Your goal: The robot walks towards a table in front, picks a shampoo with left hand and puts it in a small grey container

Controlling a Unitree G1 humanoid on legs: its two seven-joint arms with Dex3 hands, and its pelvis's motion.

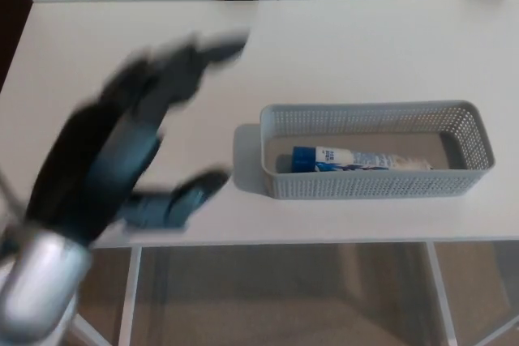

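A: What do we see of the left hand point(138, 151)?
B: We see it coming in from the left of the head view, raised over the white table point(365, 46) and heavily blurred. Its two thick fingers point(203, 50) reach up and to the right, the thumb point(190, 192) sticks out lower down, and there is a wide gap between them. We find nothing held in it.
A: So we call it spread apart and empty?
B: Yes. Below it we see the silver forearm point(40, 281) in the bottom left corner.
A: And where do we find the shampoo point(357, 159)?
B: We find it lying on its side inside the small grey container point(373, 185), along the container's length, close to the near wall. Its blue end point(304, 158) points left, toward the hand, and the white body runs off to the right.
A: How do the hand and the container stand to each other?
B: We see them apart: a strip of bare table lies between the thumb tip and the container's left wall. The container sits near the table's front edge, right of centre.
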